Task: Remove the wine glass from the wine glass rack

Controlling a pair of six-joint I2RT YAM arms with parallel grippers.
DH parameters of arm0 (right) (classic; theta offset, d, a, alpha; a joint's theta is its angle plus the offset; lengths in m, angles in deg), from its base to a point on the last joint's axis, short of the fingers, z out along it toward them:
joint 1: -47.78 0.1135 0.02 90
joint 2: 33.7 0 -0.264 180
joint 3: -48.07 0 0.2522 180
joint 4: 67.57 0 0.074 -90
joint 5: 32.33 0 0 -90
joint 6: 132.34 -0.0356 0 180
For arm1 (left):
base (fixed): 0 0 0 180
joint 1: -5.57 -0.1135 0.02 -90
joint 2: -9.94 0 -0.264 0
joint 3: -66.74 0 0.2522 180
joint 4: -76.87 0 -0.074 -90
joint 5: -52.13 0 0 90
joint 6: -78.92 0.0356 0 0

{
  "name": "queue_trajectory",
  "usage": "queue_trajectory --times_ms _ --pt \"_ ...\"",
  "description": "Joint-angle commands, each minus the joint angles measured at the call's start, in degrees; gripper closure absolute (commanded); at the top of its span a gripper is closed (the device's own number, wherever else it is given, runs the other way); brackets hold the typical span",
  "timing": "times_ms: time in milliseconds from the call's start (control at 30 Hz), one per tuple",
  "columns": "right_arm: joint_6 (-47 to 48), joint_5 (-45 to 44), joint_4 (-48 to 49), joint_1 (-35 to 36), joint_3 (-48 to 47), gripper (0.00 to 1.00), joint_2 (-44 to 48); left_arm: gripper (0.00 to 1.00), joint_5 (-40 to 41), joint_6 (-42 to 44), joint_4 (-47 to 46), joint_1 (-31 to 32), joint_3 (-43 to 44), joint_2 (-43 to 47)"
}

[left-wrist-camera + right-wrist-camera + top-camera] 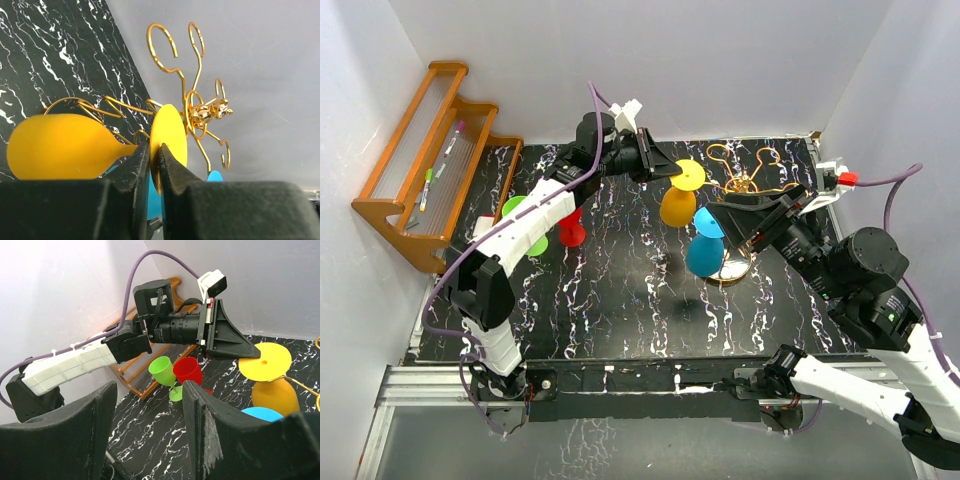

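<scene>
A yellow wine glass (677, 207) hangs upside down from a looping arm of the gold wire rack (745, 180). My left gripper (670, 170) is shut on the edge of the glass's round foot (170, 135). The bowl (60, 147) lies to the left of the fingers, and the rack's gold hub (200, 112) is just beyond. A blue wine glass (705, 250) hangs upside down on the rack next to the yellow one. My right gripper (735, 225) is open and empty beside the blue glass. In its wrist view the open gripper (150, 390) faces the left arm, with the yellow glass (275, 395) at the right.
A green glass (525, 225) and a red glass (570, 228) stand on the black marbled table (620, 300) at the left, also in the right wrist view (162, 371) (189, 371). An orange-brown wooden stepped shelf (430, 160) stands at the far left. White walls enclose the table.
</scene>
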Motion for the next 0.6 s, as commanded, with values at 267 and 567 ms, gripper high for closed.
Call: queue_trajectory --times_ms 267,567 --pt "0.3 -0.7 2.44 -0.03 -1.48 0.43 1.0 1.0 1.58 0.76 2.53 0.14 2.82 3.0" --pt "0.21 -0.95 2.48 -0.1 -1.37 0.44 1.53 1.0 -4.21 -7.81 -5.51 0.61 1.62 3.8"
